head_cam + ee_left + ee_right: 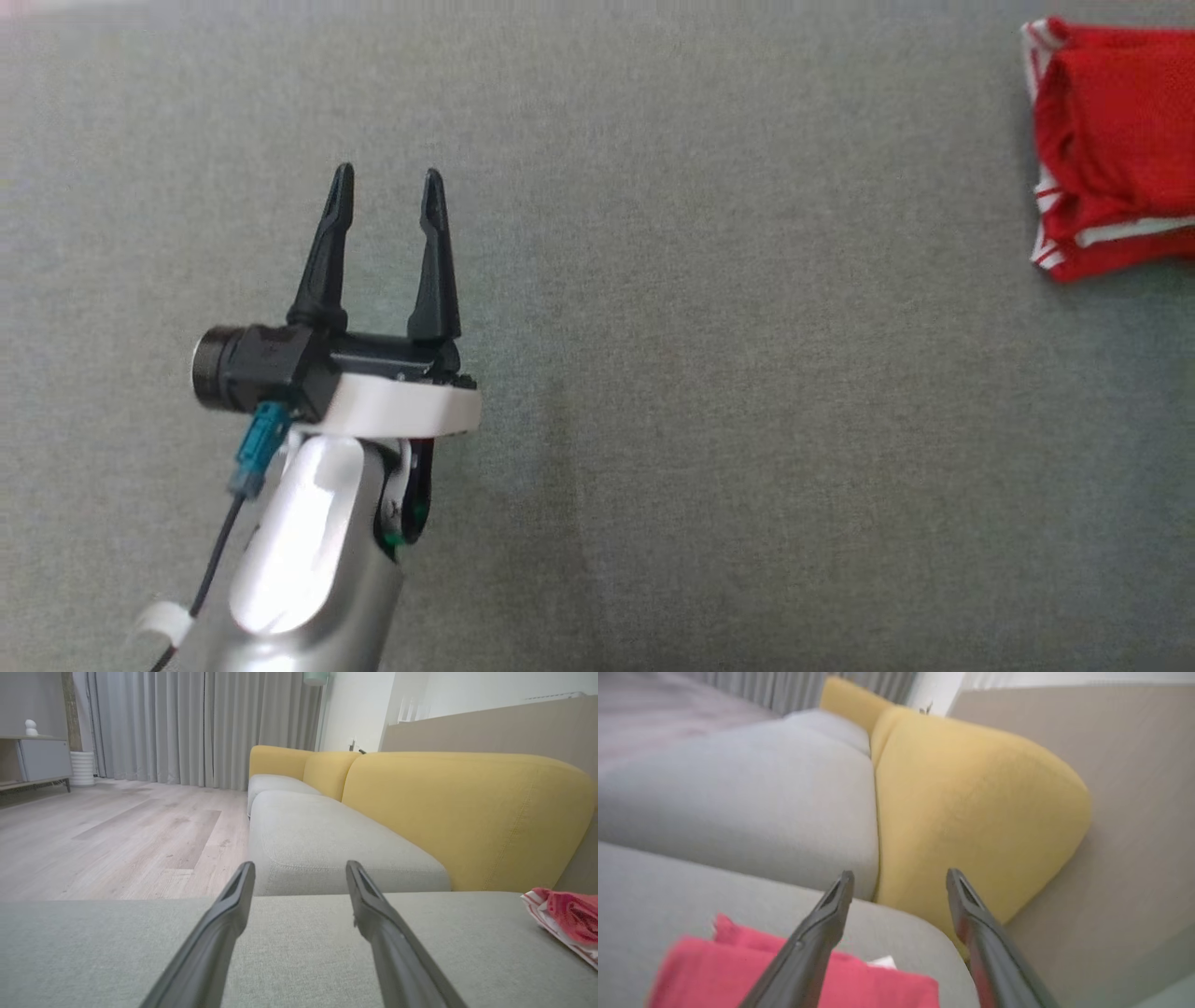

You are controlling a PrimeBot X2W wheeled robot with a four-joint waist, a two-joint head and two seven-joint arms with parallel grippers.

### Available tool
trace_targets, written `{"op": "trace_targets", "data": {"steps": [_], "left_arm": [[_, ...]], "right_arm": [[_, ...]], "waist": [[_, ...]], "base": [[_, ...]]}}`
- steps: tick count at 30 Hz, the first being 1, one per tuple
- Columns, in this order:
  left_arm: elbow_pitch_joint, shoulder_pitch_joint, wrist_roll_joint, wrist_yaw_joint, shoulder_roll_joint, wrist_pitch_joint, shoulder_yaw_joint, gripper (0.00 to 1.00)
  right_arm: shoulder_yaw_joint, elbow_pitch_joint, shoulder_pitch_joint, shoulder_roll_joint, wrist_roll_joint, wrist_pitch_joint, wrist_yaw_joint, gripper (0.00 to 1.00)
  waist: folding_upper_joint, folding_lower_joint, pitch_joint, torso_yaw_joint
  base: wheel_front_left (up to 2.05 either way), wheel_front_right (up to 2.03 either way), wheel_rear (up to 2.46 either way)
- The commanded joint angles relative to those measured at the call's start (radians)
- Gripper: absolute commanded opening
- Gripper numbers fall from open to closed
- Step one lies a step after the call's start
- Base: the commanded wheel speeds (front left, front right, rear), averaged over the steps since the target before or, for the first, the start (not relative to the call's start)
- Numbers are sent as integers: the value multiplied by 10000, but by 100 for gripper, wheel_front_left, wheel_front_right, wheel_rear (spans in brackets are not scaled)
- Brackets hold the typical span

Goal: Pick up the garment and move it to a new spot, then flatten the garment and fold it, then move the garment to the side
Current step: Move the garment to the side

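Grey upholstered seat cushion (709,420), folded red garment (1116,149) lying near its right end, left gripper (387,177) spread and empty over bare fabric, right gripper (901,876) spread and empty above the garment, yellow backrest (462,812), pale wood floor (117,830), grey curtains (196,723).

I see the red garment (1116,140) cut off by the right edge in my head and left wrist views, blurred and partly behind a right gripper (900,875) finger in my right wrist view, while a white object (31,727) on the far cabinet (44,758) is too small to tell.
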Motion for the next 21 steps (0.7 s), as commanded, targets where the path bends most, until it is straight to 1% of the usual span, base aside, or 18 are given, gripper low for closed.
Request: {"op": "trace_targets", "data": {"steps": [1,6,12,17,21], "left_arm": [[-367,43,-49,4,81,-49,389,100],[-586,365,-25,26,81,-49,500,100],[-688,810,14,0,81,-49,633,100],[-580,1140,-134,-25,81,-49,685,100],[-486,1449,-171,-78,81,-49,694,100]], "right_arm": [[48,-507,160,12,195,-146,-7,100],[68,-2052,758,1288,1019,-258,-7,100],[124,-3888,2227,2856,1861,-244,-7,100],[62,-4566,3756,3983,2215,-391,-7,100],[195,-4592,4930,4434,2076,-518,-7,100]], "waist": [[0,1,-426,-17],[0,1,-1057,65],[0,1,-1544,214],[0,1,-1755,349],[0,1,-1871,372]], "base": [[0,0,0],[0,0,0],[0,0,0],[0,0,0],[0,0,0]]}}
